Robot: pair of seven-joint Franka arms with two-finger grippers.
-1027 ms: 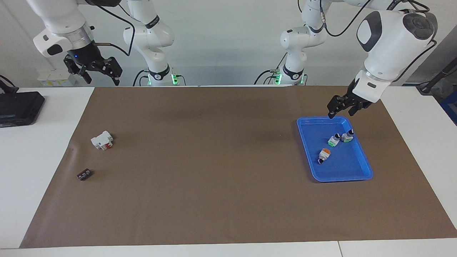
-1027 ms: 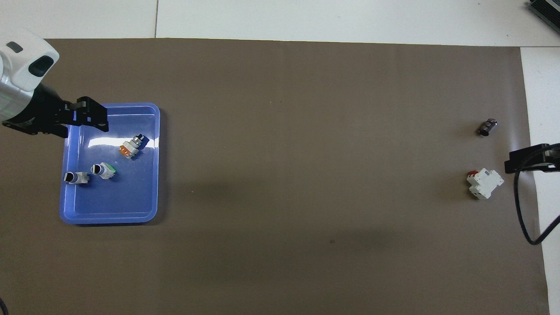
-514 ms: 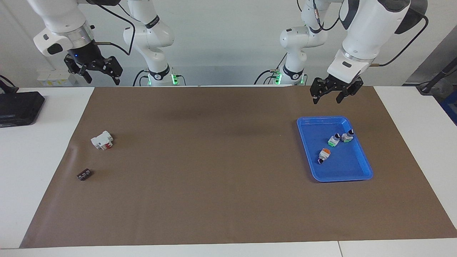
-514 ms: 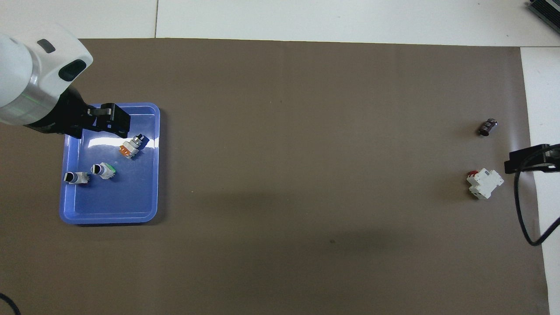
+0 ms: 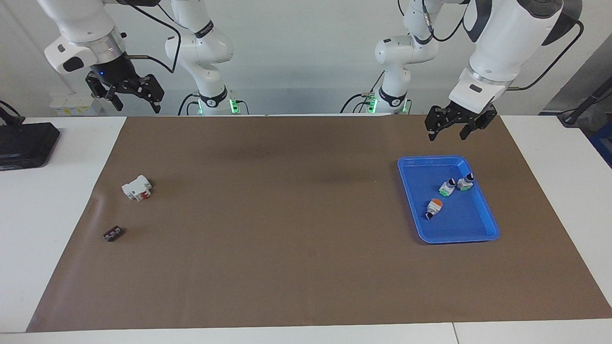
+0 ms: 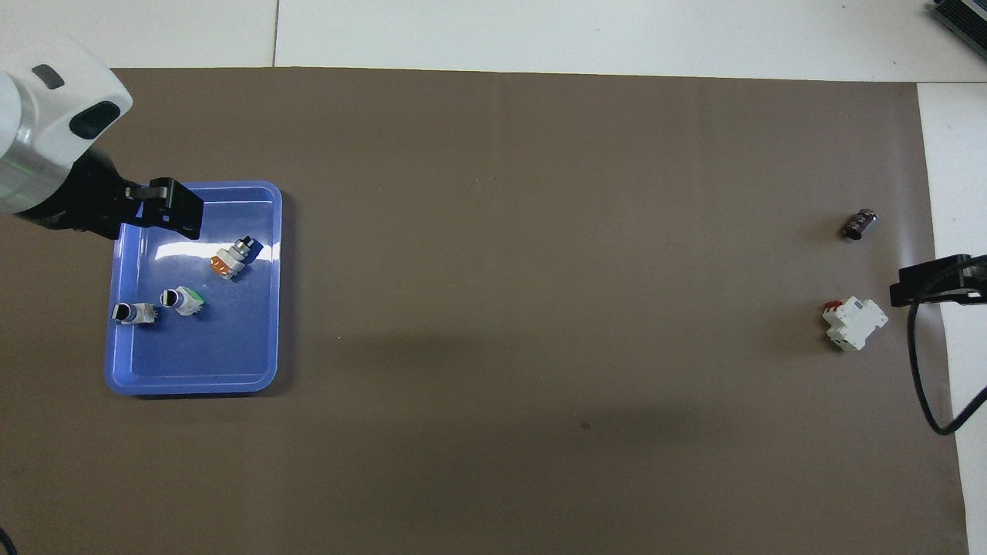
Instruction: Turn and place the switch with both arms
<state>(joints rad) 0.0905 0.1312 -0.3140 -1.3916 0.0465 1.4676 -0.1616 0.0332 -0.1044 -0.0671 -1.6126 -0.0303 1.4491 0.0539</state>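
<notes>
Left claw (image 5: 447, 131) hangs high, fingers spread and empty, pointing down over the desk (image 5: 287, 215) by the tray's (image 5: 483, 229) robot-side edge. Three switches lie in the tray, the orange one (image 5: 434, 207) farthest from the robots. Right claw (image 5: 136, 98) waits aloft at its own end, open, holding nothing.

Glossy plastic tray (image 5: 485, 210); matt brown mat (image 5: 287, 229)

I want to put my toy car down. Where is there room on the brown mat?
The big bare stretch of brown mat between the blue tray and the white block is free. The tray is crowded: three switches, one orange-ended. A small black piece lies beside the block.
</notes>
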